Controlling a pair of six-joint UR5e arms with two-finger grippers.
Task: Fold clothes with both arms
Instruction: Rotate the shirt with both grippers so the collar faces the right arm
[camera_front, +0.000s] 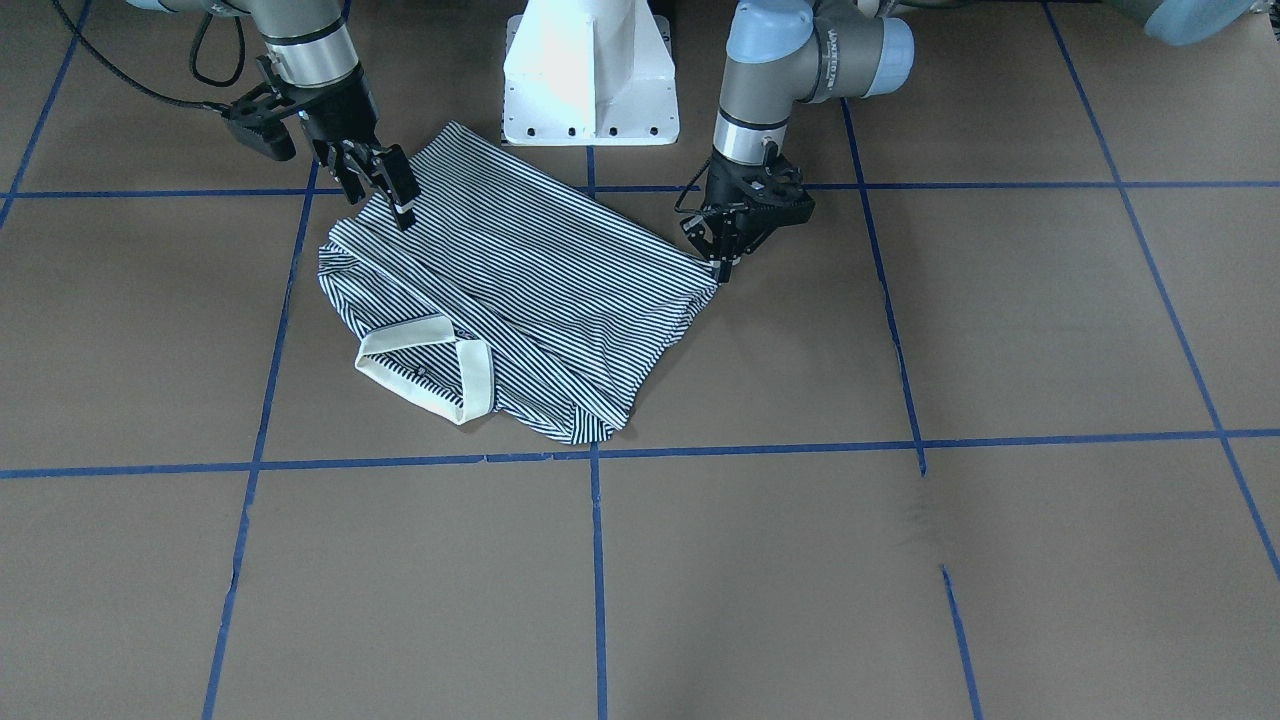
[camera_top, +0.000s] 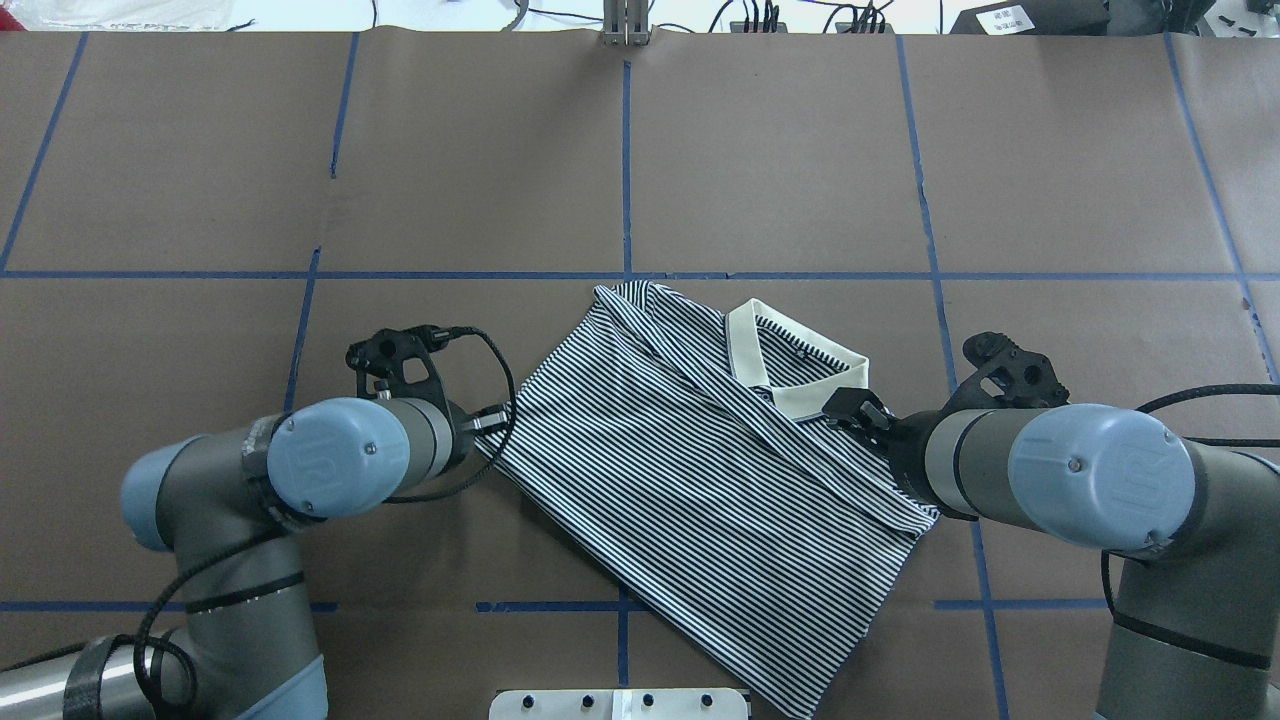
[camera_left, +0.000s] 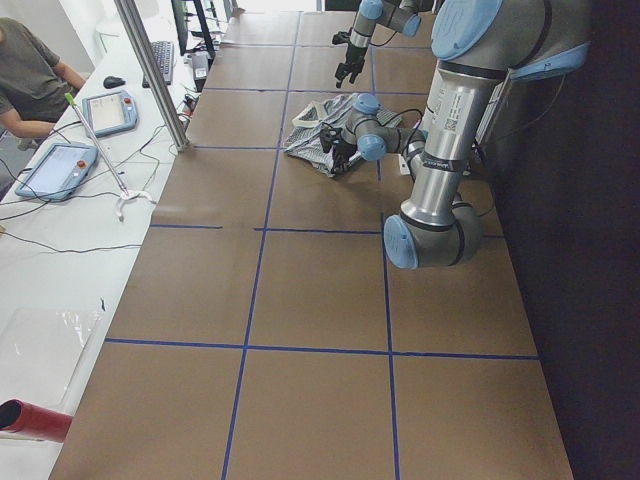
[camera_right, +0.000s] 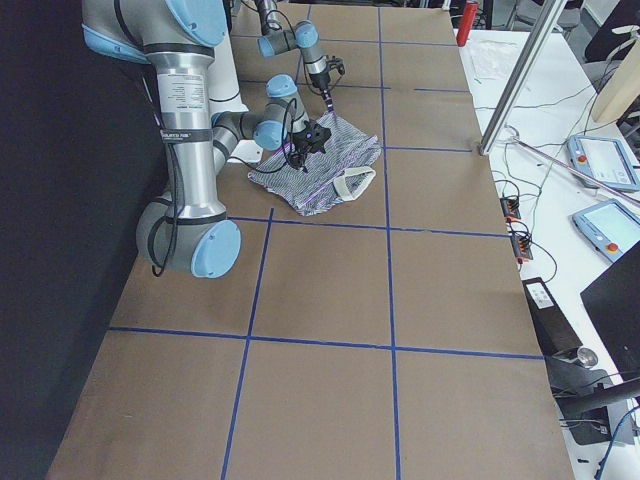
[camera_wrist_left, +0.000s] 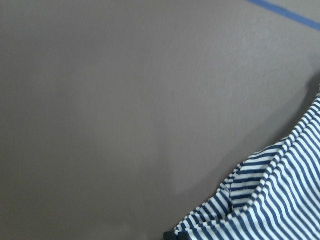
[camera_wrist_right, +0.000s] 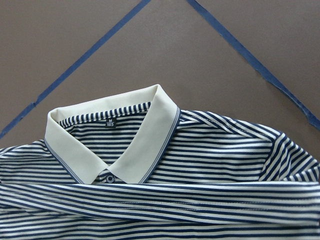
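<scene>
The clothes are one navy-and-white striped polo shirt (camera_front: 540, 280) (camera_top: 690, 490), lying folded and slanted on the brown table, its cream collar (camera_front: 425, 370) (camera_wrist_right: 115, 145) towards the far side. My left gripper (camera_front: 722, 268) (camera_top: 490, 424) is low at the shirt's left corner, and its fingers look shut on the striped edge (camera_wrist_left: 270, 200). My right gripper (camera_front: 380, 195) (camera_top: 858, 410) hovers over the shirt's other end beside the collar, open with nothing between its fingers. Neither wrist view shows any fingers clearly.
The white pedestal base (camera_front: 590, 70) stands just on the near side of the shirt. Blue tape lines (camera_front: 597, 560) divide the brown table. Along the far side is a bench with tablets (camera_left: 110, 110), cables and a metal post (camera_left: 150, 70). A seated person (camera_left: 30, 75) is there.
</scene>
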